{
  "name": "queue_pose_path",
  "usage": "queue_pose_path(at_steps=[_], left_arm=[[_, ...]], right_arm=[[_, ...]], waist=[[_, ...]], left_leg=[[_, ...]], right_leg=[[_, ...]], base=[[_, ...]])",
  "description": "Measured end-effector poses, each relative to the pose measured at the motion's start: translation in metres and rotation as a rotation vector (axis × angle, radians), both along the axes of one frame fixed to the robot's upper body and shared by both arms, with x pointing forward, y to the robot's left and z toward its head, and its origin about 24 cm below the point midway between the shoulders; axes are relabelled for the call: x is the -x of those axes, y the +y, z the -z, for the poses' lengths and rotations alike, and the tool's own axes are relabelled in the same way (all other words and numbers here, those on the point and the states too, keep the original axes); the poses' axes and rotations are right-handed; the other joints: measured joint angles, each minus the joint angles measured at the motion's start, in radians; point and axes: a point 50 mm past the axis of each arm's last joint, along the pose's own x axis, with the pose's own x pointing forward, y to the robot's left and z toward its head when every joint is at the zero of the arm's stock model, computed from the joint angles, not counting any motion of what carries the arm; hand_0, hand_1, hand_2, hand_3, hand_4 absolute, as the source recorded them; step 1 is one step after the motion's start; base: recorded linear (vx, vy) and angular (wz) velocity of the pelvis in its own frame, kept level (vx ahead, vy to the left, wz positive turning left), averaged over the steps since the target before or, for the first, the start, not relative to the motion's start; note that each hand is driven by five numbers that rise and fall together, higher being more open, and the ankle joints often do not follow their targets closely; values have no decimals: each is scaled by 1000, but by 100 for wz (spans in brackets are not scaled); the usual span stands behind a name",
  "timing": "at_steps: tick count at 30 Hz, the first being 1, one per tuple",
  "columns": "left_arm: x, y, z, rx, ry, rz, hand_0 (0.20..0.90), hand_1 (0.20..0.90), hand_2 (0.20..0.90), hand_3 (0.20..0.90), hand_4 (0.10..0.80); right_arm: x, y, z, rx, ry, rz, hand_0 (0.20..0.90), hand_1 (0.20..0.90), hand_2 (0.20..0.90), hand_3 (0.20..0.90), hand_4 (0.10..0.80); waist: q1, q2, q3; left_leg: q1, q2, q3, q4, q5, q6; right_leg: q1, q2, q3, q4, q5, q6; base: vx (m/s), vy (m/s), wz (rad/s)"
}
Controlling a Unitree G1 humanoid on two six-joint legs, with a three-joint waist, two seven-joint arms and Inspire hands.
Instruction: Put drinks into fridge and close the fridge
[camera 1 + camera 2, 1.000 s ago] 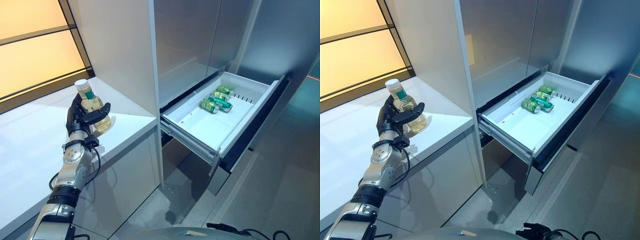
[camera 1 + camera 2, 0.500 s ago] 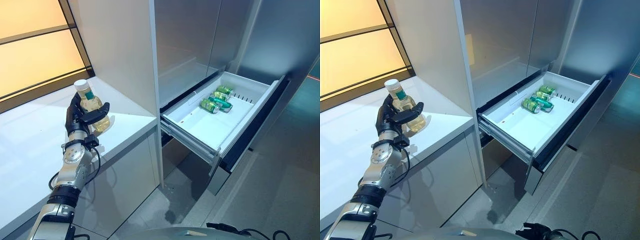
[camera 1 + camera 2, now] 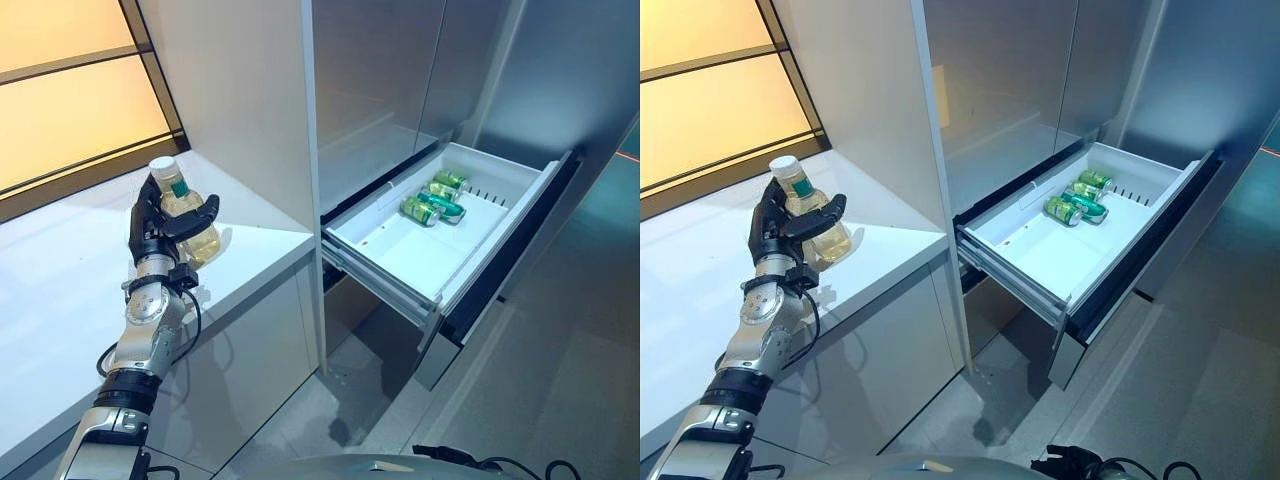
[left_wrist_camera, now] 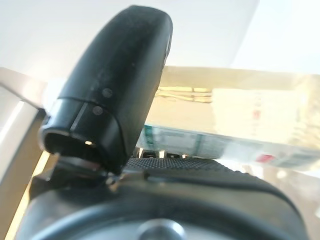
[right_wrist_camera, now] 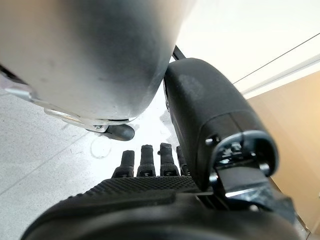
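1. Bottle (image 3: 186,215) is standing on the white counter, fingers and thumb of my open left hand round its body.
2. It is standing upright by itself to the left of the open fridge drawer (image 3: 440,235), where green cans (image 3: 432,197) are lying.
3. Since a second ago, my left hand is sitting slightly higher.
4. My right hand (image 5: 150,165) is hanging relaxed, empty.

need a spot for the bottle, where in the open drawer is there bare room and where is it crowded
The drawer is bare over its near half, from the near rim up to the cans. The four cans lie packed together toward the far end, beside the slotted side wall, so that end is crowded. The left hand is open around the bottle on the white counter, which is otherwise bare too.
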Motion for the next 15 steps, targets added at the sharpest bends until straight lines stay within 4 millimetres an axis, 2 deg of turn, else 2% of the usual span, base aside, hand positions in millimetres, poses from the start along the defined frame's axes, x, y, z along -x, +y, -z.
queue_pose_path(at_steps=[6, 7, 8, 9, 14, 15], left_arm=[[0, -1, -3, -1, -19, 2, 900, 900, 900, 900, 800], [0, -1, -4, -1, -21, 2, 545, 545, 545, 485, 385], [0, -1, -4, -1, -21, 3, 380, 380, 380, 293, 193], [0, -1, -4, -1, -21, 3, 309, 309, 309, 211, 111], [0, -1, -5, -53, -12, 5, 300, 300, 300, 200, 100], [0, 0, -6, -104, 7, 8, 540, 540, 540, 480, 380]], right_arm=[[0, 0, 0, 0, -2, -1, 900, 900, 900, 900, 800], [-1, 0, 0, 0, -2, -1, 900, 900, 900, 900, 800], [-1, 0, 0, 0, -2, -1, 900, 900, 900, 900, 800], [-1, 0, 0, 0, -2, -1, 900, 900, 900, 900, 800], [-1, 0, 0, 0, -2, -1, 900, 900, 900, 900, 800], [-1, 0, 0, 0, -2, -1, 900, 900, 900, 900, 800]], waist=[[0, -1, 3], [0, -1, 3], [0, -1, 3], [0, -1, 3], [0, -1, 3], [0, -1, 3]], left_leg=[[0, 0, 0, 0, 0, 0], [0, 0, 0, 0, 0, 0], [0, 0, 0, 0, 0, 0], [0, 0, 0, 0, 0, 0], [0, 0, -1, 0, 0, 0], [0, 0, 0, 0, 0, 0]], right_leg=[[0, 0, 0, 0, 0, 0], [0, 0, 0, 0, 0, 0], [0, 0, 0, 0, 0, -1], [0, 0, 0, 0, 0, -1], [0, 0, 0, 0, 1, -1], [0, 0, 0, 0, 1, -1]], base=[[0, 0, 0], [0, 0, 0], [0, 0, 0], [0, 0, 0], [0, 0, 0], [0, 0, 0]])
